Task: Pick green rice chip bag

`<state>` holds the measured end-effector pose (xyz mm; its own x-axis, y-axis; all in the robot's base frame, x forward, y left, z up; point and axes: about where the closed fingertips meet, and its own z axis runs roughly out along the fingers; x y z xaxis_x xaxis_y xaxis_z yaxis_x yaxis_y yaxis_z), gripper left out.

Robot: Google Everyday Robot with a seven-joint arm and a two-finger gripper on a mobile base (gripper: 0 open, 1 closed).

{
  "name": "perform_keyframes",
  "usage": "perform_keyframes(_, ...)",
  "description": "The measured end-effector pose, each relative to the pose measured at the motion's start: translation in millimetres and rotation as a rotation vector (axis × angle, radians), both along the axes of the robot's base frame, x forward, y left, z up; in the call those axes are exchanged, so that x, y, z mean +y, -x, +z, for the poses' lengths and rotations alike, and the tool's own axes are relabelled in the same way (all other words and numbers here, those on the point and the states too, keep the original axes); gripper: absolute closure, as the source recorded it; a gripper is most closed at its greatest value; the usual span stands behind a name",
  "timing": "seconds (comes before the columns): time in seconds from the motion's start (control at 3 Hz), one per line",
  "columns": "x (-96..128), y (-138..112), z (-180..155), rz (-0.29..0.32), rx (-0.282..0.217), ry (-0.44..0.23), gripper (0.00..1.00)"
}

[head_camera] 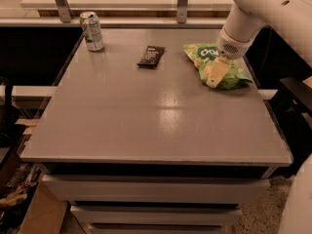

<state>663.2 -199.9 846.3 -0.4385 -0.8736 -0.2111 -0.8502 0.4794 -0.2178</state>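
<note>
Gripper (216, 74) located over the far right part of the surface (156, 126), pointing down from the white arm (253, 9) that enters from the upper right. Its pale tip overlaps the green rice chip bag (235, 75) in this view. Whether it touches the bag cannot be determined. Whether the gripper is spread or pressed together cannot be determined either.

Green rice chip bag: lying flat near the far right corner of the surface, close to the right edge. Light green, crinkled, with a dark-green round logo bearing white lettering toward its far end. The near end of the bag is partly covered by the gripper.

Black bar wrapper (151, 56): lying flat near the far edge, roughly at its middle, left of the bag and apart from it.

Green-and-white drink can (91, 30): standing upright at the far left corner, well apart from the wrapper and the bag.

Surface: grey and smooth, with a light reflection near its centre. Pale drawer fronts (146, 189) are visible below its near edge.
</note>
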Motion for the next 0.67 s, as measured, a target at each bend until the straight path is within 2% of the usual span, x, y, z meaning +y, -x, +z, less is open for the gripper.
perform_keyframes(0.33, 8, -1, 9, 0.026, -0.015, 0.002, 0.62)
perform_keyframes(0.67, 20, 0, 33, 0.075, -0.063, -0.002, 0.86)
